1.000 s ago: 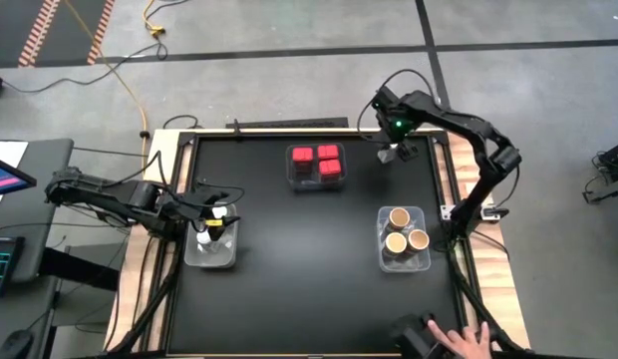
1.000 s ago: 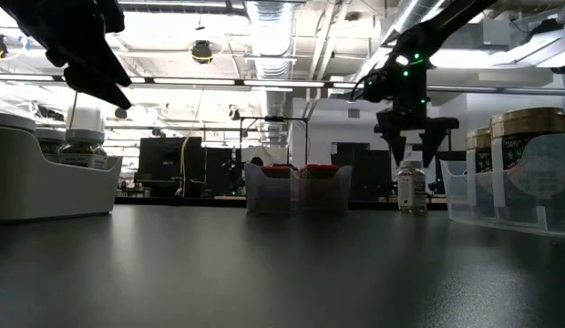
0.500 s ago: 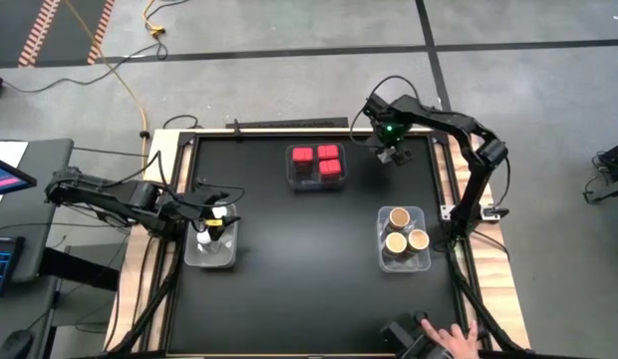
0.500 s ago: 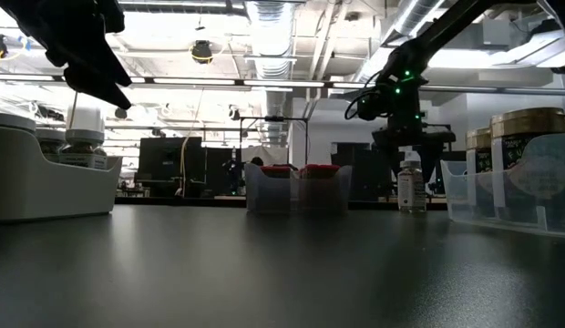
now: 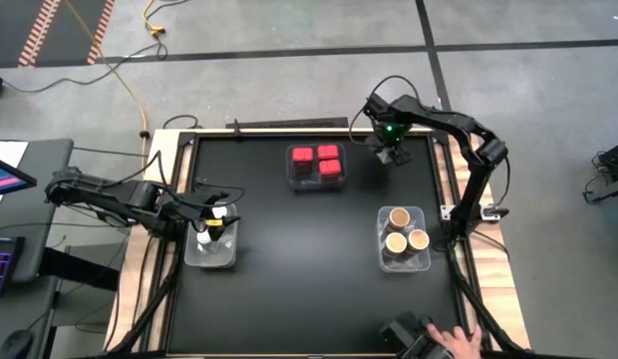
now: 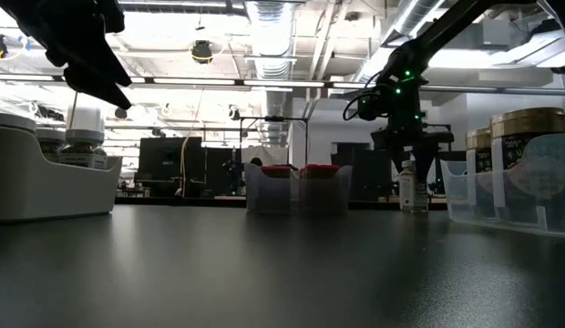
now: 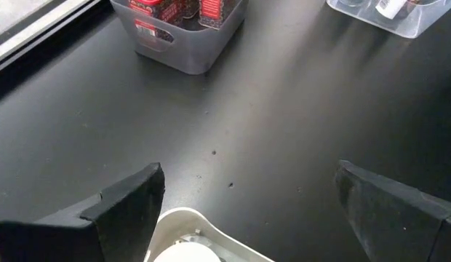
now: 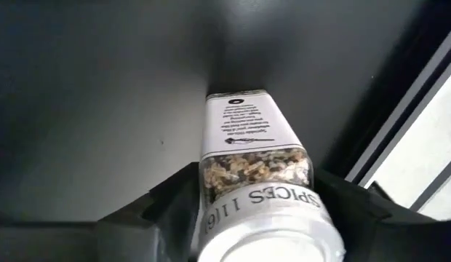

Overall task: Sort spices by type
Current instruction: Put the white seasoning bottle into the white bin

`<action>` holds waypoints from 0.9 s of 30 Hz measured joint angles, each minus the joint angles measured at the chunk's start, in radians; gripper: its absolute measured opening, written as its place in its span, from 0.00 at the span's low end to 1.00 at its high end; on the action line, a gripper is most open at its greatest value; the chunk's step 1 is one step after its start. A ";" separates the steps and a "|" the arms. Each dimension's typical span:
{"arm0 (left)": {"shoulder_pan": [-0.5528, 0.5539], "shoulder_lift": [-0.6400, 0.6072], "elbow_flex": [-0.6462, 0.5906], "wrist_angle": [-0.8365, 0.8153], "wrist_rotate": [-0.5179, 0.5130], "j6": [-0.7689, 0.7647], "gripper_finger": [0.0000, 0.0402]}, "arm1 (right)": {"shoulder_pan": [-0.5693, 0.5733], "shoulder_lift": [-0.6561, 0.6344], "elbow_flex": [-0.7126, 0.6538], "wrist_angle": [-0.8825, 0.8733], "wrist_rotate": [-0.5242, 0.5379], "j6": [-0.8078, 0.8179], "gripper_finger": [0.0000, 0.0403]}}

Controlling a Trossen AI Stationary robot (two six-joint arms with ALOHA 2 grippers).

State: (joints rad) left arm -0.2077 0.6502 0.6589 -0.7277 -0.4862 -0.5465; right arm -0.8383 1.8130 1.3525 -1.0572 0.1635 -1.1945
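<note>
Since a second ago your right gripper (image 5: 393, 153) has come down at the table's (image 5: 289, 279) far right corner and drawn its fingers in on the white-capped jar (image 8: 251, 175); the jar stands upright on the table, flanked by both fingers in the low view.

Largest first: your left arm hangs over the left edge, left gripper (image 5: 217, 221) spread wide above the left bin (image 5: 211, 254), which holds white-capped jars (image 5: 206, 238).

Near the far edge, middle, you have a clear bin (image 5: 316, 178) with three red square-topped spices (image 5: 316, 160).

Toward the right edge, another bin (image 5: 403, 260) holds three tan-lidded jars (image 5: 399, 217).

A person's hand (image 5: 459, 342) shows at the near edge.
</note>
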 joint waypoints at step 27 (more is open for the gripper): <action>0.000 0.000 0.000 0.000 0.000 0.015 0.96 | 0.435 -0.108 0.340 -0.507 0.022 0.916 0.55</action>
State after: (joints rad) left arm -0.2077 0.6502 0.6586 -0.7277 -0.4862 -0.5316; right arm -0.4028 1.7046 1.6928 -1.5641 0.1856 -0.2789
